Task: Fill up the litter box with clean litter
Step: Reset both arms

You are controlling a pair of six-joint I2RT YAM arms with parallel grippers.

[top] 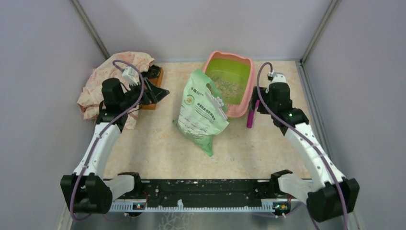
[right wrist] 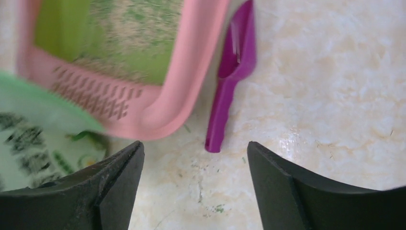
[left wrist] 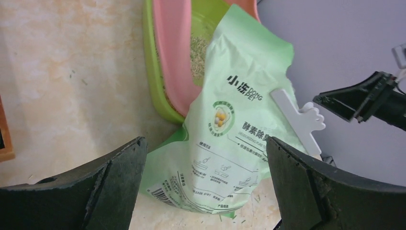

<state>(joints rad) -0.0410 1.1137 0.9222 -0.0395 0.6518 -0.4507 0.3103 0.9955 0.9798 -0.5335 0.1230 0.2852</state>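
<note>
Landmark: litter box (top: pixel 250 84), flat on the desk (top: pixel 158 143), open side up. Pink rim and slotted pink ledge, lime-green inside.

Clean litter (top: pixel 229 85): a thin grainy layer across the floor of the litter box, with green showing through in places.

Bag (top: pixel 201 112): light green and printed, on the near-left side of the litter box. Its upper part leans over the box's near-left rim, and a white clip (left wrist: pixel 299 120) sits on the top edge. The mouth of the bag cannot be made out.

Scoop (top: pixel 250 117): magenta, lying on the desk just beside the near-right corner of the litter box, handle pointing away from it.

Left tool (left wrist: pixel 206 143): well to the left of the litter box, fingers spread wide with nothing between them, aimed at the bag and box. It is above a brown block (top: pixel 153 103), with a crumpled patterned cloth (top: pixel 103 91) farther left.

Right tool (right wrist: pixel 194 148): just right of the litter box, near the scoop. Its fingers are spread apart, pinching nothing and touching neither scoop nor rim. In the wrist view, the scoop handle and the box corner lie in the gap.
</note>
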